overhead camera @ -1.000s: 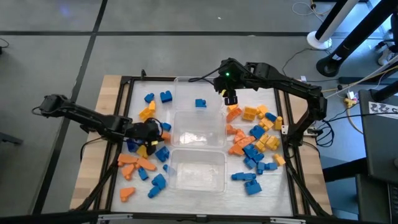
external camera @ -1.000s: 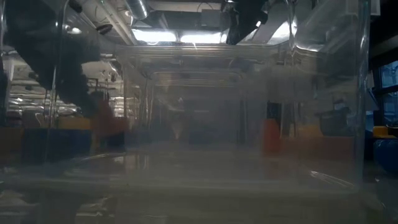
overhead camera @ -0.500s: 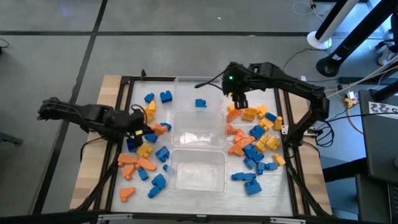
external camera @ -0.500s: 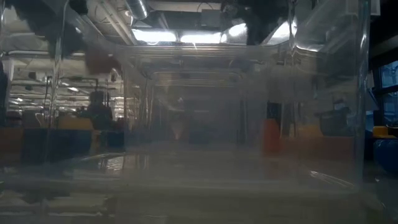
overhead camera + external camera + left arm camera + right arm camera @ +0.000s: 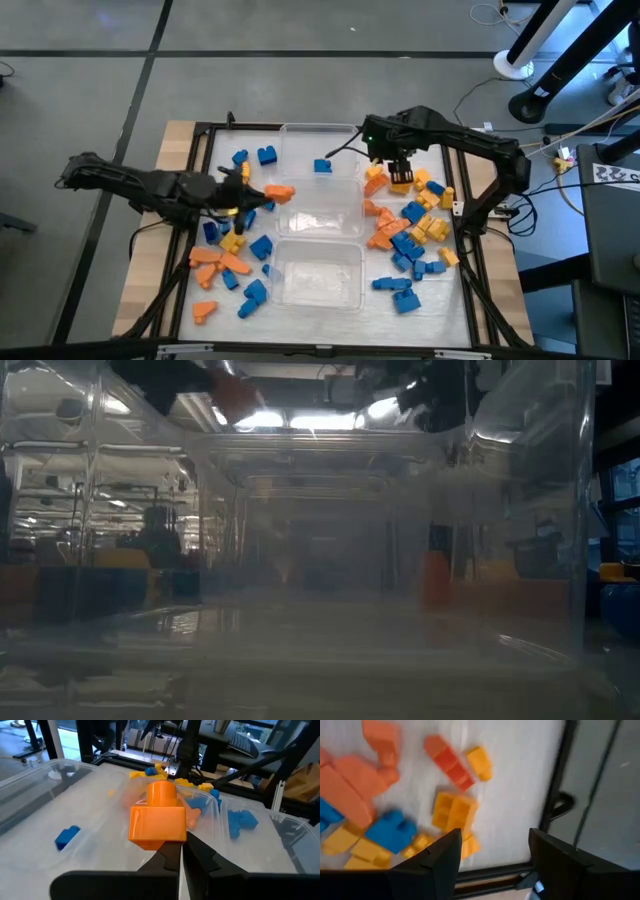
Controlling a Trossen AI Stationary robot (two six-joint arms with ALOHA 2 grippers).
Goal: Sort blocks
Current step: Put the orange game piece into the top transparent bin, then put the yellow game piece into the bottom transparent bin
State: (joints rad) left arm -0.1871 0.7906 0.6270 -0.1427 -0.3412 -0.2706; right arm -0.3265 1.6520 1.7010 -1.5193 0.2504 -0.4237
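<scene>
Left end effector (image 5: 172,851) clamped on orange block (image 5: 157,819), at middle tub's (image 5: 352,222) left rim; tub lies rightward. Right end effector (image 5: 492,851) apart over right pile.

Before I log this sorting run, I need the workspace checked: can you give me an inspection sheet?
Surface: white table top in a dark frame.
Job's things: blue, orange and yellow blocks lie both sides of three clear tubs; one blue block in the far tub.
Clutter: nothing seen.
Grippers: left gripper holds an orange block near the middle tub's rim; right gripper open above the right pile.
Cables: bundle right of the table.
Surroundings: grey floor.
</scene>
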